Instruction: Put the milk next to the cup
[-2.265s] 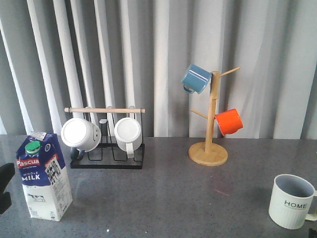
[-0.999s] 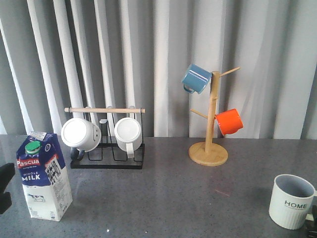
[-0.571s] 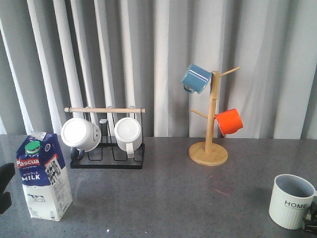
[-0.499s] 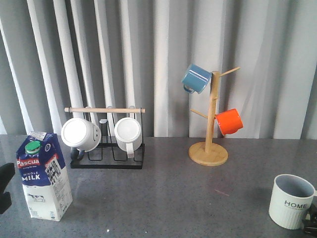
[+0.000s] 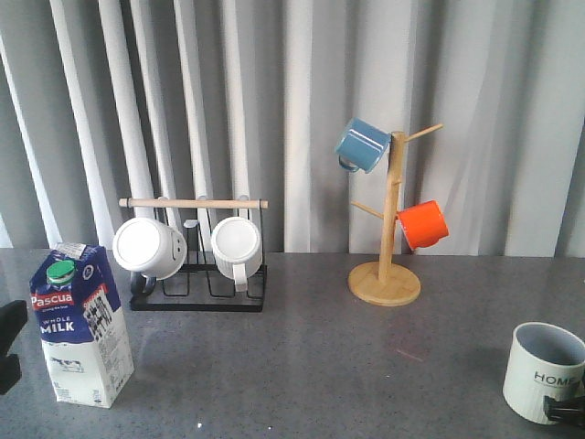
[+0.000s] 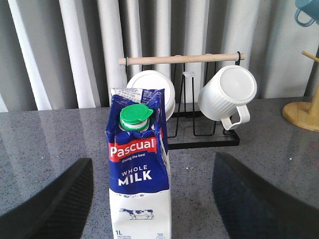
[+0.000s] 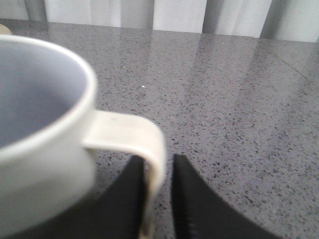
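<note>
Grey speckled table [image 5: 311, 357]: milk carton [image 5: 80, 325] upright near left front, black wire mug rack [image 5: 196, 274] at the back behind it, round-based wooden mug tree [image 5: 386, 274] back centre-right, cream cup [image 5: 541, 373] at right front corner, well apart from the carton.

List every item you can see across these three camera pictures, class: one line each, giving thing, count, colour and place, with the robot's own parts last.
milk carton: 1, blue and white, green cap, table front left.
HOME mug: 1, cream, grey inside, table front right.
white mugs: 2, on the black rack.
rack: 1, black wire, wooden bar, back left.
mug tree: 1, bamboo, back right of centre.
blue mug: 1, upper branch.
orange mug: 1, lower branch.
table: 1, grey speckled.
curtain: grey-white, behind.
left gripper: black, open, either side of the carton.
right gripper: black, closing on the mug's handle.
</note>
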You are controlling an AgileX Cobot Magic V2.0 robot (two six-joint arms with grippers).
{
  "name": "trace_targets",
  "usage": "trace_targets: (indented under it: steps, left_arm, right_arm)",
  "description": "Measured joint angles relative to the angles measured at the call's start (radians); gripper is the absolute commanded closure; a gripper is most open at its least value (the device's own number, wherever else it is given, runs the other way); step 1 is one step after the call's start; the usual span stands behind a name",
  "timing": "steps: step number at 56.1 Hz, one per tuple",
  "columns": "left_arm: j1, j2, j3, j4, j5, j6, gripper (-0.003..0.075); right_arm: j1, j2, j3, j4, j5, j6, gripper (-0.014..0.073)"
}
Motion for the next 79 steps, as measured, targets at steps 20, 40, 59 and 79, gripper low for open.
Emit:
trace_targets:
  steps: [20,40,59,79]
  left_arm:
    - [0.0,0.0,0.0,0.0,0.0,0.0,0.0224]
    - [0.0,0.0,0.0,0.0,0.0,0.0,0.0224]
    - [0.0,0.0,0.0,0.0,0.0,0.0,0.0224]
    - [0.0,0.0,0.0,0.0,0.0,0.0,0.0224]
  right_arm:
    - [0.129,-0.073,-0.011,-0.008,0.026,0.03,0.0596]
    - [0.508,-0.068,-0.182,0.186,0.041,-0.005,0.0594]
    - [0.668,0.103,-0.288,0.417,0.075,-0.116,0.0587]
    - [0.674,0.154,-0.291,0.479,0.092,-0.13,0.0499]
